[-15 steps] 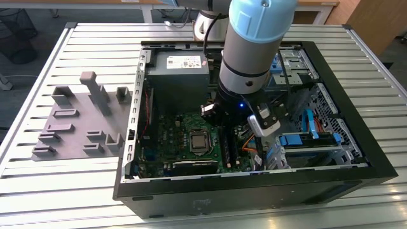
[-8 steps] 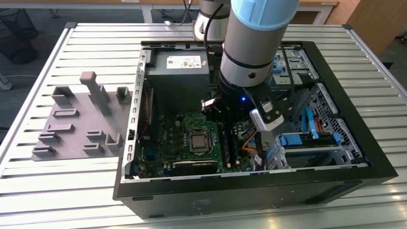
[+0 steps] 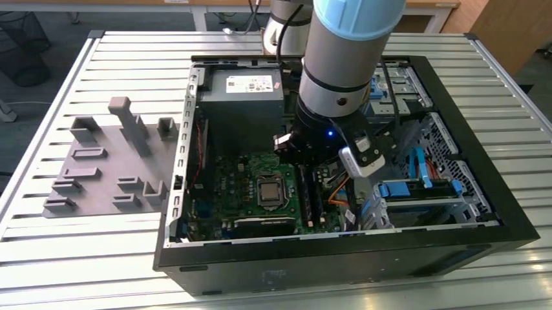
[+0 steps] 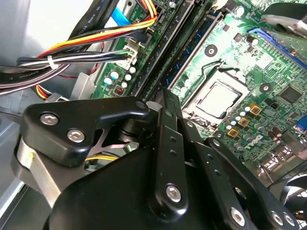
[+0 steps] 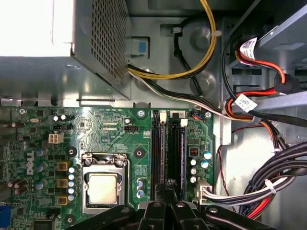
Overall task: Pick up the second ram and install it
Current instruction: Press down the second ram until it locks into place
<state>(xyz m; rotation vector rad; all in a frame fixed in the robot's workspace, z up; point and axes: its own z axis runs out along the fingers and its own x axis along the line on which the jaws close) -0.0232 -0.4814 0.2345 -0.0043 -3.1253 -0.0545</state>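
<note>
Slatted metal table (image 3: 103, 258) carries open PC case (image 3: 483, 213); grey fixture (image 3: 103, 168) beside it. Gripper (image 5: 168, 188) low over RAM slots (image 5: 169, 153) by CPU (image 5: 103, 188); fingers together on ram (image 5: 175, 151), seemingly standing in slot. Judgement: press straight down, stick square to slot, until seated.

Even daylight falls on the table (image 3: 129, 252) in the exterior view, and its metal slats throw back soft white streaks near the front corner. My arm (image 3: 350, 51) darkens the inside of the computer case (image 3: 483, 194) beneath it. In the first wrist view only the top-left part of the power supply (image 5: 29, 24) is blown out to pure white. In the second wrist view my gripper (image 4: 165, 103) sits close and soft, while the motherboard (image 4: 268, 62) beyond is crisp, with a white washed-out corner.
</note>
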